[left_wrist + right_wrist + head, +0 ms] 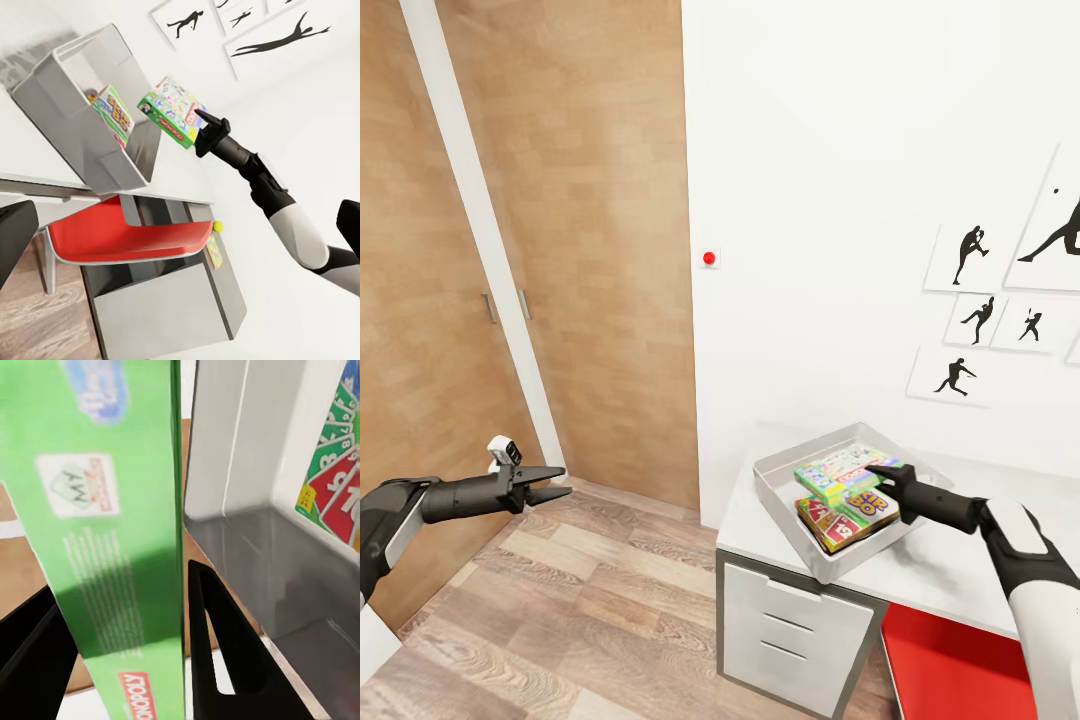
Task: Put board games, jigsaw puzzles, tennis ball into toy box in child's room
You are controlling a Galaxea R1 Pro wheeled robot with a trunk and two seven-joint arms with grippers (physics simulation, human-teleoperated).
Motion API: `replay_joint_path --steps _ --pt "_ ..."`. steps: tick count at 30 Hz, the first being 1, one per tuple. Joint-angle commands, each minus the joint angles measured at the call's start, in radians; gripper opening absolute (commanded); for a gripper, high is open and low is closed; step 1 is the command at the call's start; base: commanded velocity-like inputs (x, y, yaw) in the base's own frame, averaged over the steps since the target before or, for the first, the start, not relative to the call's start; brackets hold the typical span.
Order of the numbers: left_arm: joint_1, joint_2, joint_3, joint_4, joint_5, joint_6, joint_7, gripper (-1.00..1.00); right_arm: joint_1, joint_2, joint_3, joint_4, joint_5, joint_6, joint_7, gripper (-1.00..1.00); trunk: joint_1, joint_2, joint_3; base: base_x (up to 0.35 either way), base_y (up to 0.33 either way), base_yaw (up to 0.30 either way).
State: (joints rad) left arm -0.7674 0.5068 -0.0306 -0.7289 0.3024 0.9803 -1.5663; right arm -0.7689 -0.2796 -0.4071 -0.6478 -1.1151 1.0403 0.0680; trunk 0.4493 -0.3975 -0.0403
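Above the toy box [785, 485], the right claw [882, 472] holds the multicoloured board game [840, 468] flat, long axis wallward.

Left arm, with black forearm and white upper sleeve, extended forward at low height on the robot's left; its black two-fingered left gripper [555, 482] points forward with the fingertips wide apart and nothing between them. A small white block sits on top of the wrist. Right arm, white-sleeved with a black wrist section, reaches forward and inward; its black right gripper [878, 473] has its two dark tapered fingers [217, 652] closed from either side on the green-edged multicoloured printed cardboard game box [112, 532], which stands between them edge-on in the right wrist view.
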Motion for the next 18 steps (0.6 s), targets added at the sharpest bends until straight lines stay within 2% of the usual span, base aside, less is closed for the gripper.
replay_joint_path --steps 1,11,14,18 --pt "-0.001 0.001 -0.003 0.000 0.001 0.011 -0.005 1.00 -0.003 0.000 -0.004 0.004 0.007 0.005 0.007 -1.00 0.001 -0.002 -0.002 0.000 0.000 0.000" --pt "-0.001 0.001 -0.003 0.000 0.000 0.011 -0.005 1.00 -0.025 0.001 -0.004 0.017 0.008 0.001 -0.011 -1.00 0.001 -0.002 -0.002 0.000 0.000 0.000" --pt "-0.001 0.001 -0.003 0.000 0.000 0.011 -0.005 1.00 -0.042 0.003 -0.004 0.019 0.007 0.005 -0.068 -1.00 0.001 -0.002 -0.002 0.000 0.000 0.000" --pt "-0.001 0.001 -0.003 0.000 0.000 0.011 -0.005 1.00 -0.052 0.003 -0.005 0.023 0.006 0.007 -0.089 -1.00 0.001 -0.002 -0.002 0.000 0.000 0.000"
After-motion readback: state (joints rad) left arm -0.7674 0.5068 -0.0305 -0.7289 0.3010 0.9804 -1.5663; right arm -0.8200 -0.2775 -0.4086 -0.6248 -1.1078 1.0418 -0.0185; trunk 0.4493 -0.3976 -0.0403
